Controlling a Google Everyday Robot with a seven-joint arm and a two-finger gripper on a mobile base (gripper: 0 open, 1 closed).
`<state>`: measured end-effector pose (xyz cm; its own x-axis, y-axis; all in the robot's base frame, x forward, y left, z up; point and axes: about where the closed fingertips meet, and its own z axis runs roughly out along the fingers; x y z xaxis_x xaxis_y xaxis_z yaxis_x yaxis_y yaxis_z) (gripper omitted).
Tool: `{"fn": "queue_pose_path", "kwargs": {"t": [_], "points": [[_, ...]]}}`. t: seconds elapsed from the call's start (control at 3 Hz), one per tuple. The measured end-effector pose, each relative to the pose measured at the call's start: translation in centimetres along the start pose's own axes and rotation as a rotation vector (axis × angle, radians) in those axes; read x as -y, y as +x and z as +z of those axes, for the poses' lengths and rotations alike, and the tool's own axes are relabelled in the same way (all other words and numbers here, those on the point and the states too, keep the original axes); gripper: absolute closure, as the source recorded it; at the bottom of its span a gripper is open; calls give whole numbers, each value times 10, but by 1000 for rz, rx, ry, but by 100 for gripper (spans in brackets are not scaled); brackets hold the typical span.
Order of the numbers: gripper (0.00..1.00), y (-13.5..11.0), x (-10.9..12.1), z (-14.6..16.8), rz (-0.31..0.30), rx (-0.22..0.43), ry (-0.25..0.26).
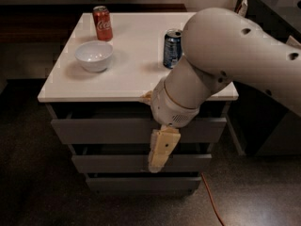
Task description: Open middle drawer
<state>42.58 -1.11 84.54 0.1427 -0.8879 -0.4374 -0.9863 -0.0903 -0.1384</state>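
Closest of all was the robot's big white arm (235, 55). It came in from the right and bent down in front of the cabinet. At its end hung the tan gripper (156, 166), pointing down. The gripper was open.

The tip of the gripper was right in front of the middle drawer (108, 164), near the middle of its bottom edge. I could not tell if it was touching the front or only hanging close to it. The middle drawer was a plain grey front with no handle. It sat under the wider top drawer (94, 130) and above the small bottom drawer (122, 183). It looked shut. An orange cable (211, 201) lay on the floor to the right.

So I think the robot was at the reaching step, and the pulling had not begun. With no handle to grab, the next move would likely need the gripper to hook into the dark gap above the drawer front. Then it would need to pull straight back toward the robot.

Farther back was the white cabinet top (122, 81). On it stood a white bowl (94, 55) and a blue can (172, 47). Farthest away was a red Coca-Cola can (102, 22).
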Motion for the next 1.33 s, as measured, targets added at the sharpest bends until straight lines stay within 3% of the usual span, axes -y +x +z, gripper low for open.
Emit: {"fn": "queue_pose_path", "kwargs": {"t": [0.33, 1.0, 1.33], "points": [[0, 2, -4, 26, -34, -94, -5], [0, 3, -11, 37, -37, -131, -6], [0, 21, -22, 64, -45, -209, 11]]}}
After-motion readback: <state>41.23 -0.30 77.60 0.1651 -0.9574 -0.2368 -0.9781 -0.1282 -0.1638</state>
